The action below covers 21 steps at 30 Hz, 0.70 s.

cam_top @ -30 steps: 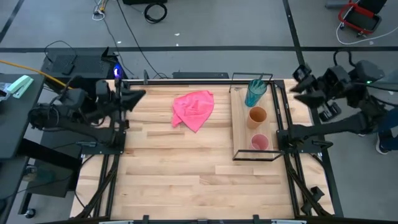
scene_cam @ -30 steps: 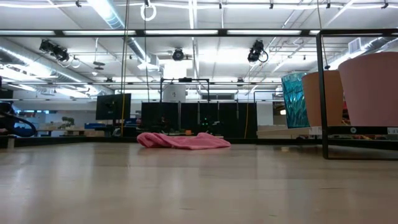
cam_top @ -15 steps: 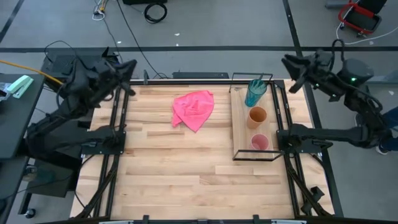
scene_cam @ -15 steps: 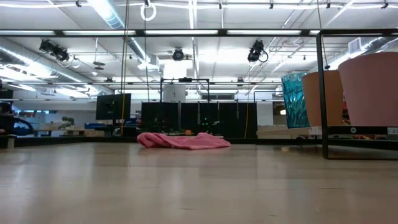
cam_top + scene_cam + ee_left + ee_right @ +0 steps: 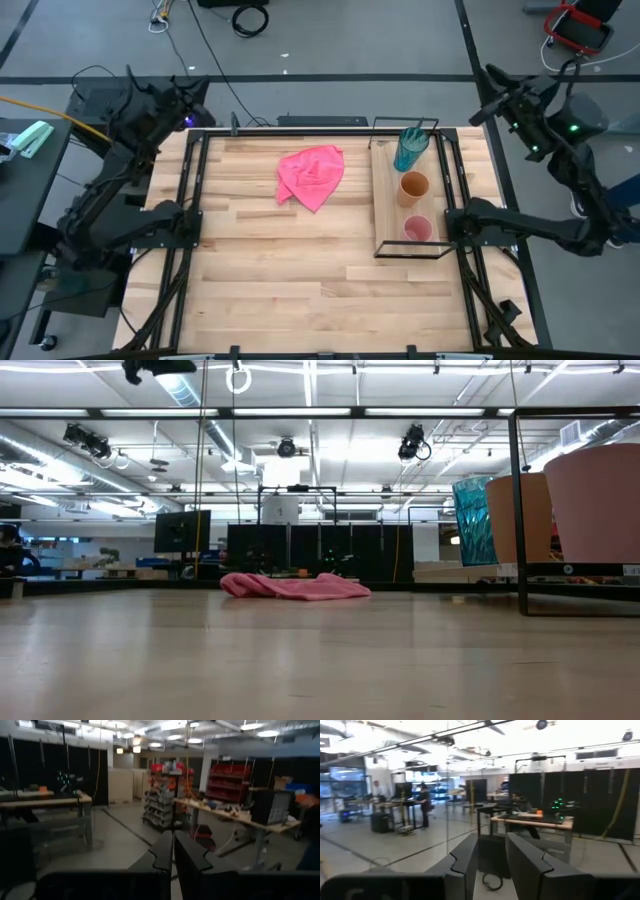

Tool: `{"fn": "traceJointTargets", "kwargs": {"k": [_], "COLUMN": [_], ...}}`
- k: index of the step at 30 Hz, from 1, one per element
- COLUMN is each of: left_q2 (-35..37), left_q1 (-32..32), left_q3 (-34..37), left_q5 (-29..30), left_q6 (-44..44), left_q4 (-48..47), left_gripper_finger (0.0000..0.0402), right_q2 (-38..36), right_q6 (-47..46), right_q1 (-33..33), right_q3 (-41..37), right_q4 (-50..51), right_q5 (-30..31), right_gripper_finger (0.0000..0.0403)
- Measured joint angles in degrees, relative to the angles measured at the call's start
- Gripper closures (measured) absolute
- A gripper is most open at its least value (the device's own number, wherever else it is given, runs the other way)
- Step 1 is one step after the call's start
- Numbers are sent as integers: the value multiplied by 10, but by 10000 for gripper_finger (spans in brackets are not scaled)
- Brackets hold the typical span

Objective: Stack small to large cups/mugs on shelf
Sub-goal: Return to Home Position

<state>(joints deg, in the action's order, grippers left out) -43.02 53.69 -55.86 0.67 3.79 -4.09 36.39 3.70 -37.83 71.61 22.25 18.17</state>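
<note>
At left end effector (image 5: 173, 851): pinched almost shut, holding nothing. At right end effector (image 5: 492, 850): parted slightly, also bare. Both high beyond far corners of surface (image 5: 300, 270). On shelf (image 5: 385, 205): pink cup (image 5: 417, 230), orange cup (image 5: 413, 187), teal cup (image 5: 408, 150), in a row. Both arms still swinging about; cups not yet stacked.

On my overhead feed I see the table (image 5: 280, 270) as pale wood, in long strips of lighter and darker tone; the shelf (image 5: 388, 210) has a light-wood board inside a thin black frame; on it the small cup (image 5: 417, 229) is pink, the medium cup (image 5: 414, 187) is orange, the tall cup (image 5: 408, 150) is teal-blue, and from table height its wall shows a faceted, rippled pattern; the cloth (image 5: 312, 174) is bright pink and plain; the left gripper (image 5: 173, 837) and the right gripper (image 5: 492, 840) are black
</note>
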Motion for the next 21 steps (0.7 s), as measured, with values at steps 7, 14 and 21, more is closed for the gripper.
{"fn": "traceJointTargets", "kwargs": {"k": [7,14,21], "left_q2": [-29,3,98], "left_q1": [71,75,56], "left_q3": [0,0,0], "left_q5": [-69,-74,-74], "left_q6": [5,0,2], "left_q4": [2,0,-47], "left_gripper_finger": [370,380,375], "right_q2": [-77,-152,-151], "right_q6": [-9,26,20], "right_q1": [-26,-26,-26], "right_q3": [-131,-217,-174], "right_q4": [-76,-142,-147], "right_q5": [-1,-2,-2], "right_gripper_finger": [294,294,294]}}
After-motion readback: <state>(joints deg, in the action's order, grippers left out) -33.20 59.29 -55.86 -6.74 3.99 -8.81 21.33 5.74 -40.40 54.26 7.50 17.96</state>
